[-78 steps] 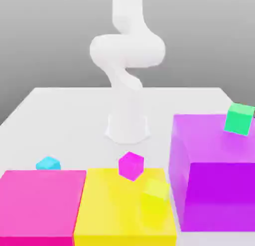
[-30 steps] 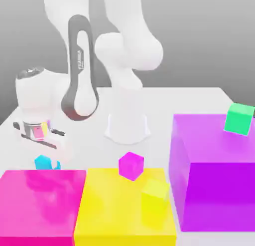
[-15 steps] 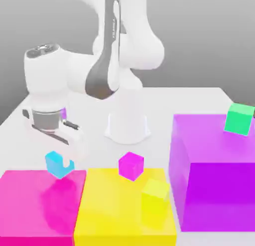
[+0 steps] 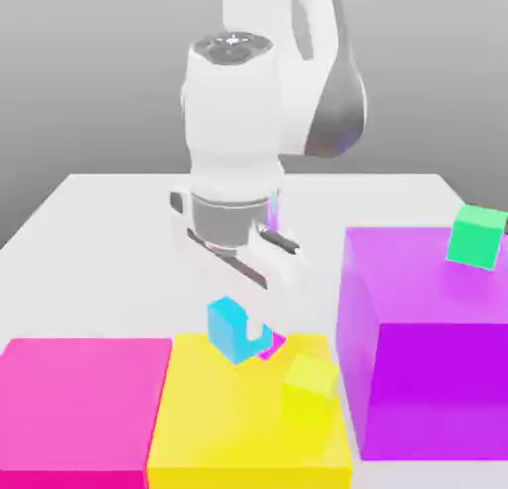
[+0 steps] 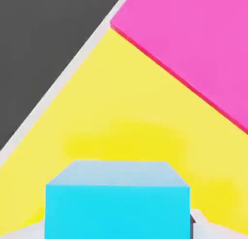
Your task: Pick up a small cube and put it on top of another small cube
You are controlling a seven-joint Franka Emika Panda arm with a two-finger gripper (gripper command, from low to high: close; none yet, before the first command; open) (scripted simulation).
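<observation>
Fingers of the gripper (image 4: 241, 340) are clamped on the small cyan cube (image 4: 229, 328), which sits between them and is held clear of the surfaces below; in the hand view the cyan cube (image 5: 117, 204) sits right under the camera, with the big yellow block (image 5: 126, 121) and the flat pink block (image 5: 193, 44) beneath it. In the exterior view, nearest the camera lie the flat pink block (image 4: 79, 403) at that view's left and the big yellow block (image 4: 228, 418) beside it, touching edge to edge, with a small yellow-green cube (image 4: 310, 378) resting on the yellow top. The cyan cube hangs over the far edge of the yellow block. A sliver of the small magenta cube (image 4: 272, 345) shows just behind and below it, mostly hidden by the held cube. To the exterior view's right stands the tall purple block (image 4: 427, 343), with a small green cube (image 4: 476, 236) at its far top corner. Behind everything, the white table (image 4: 99, 239) and the arm's base.
</observation>
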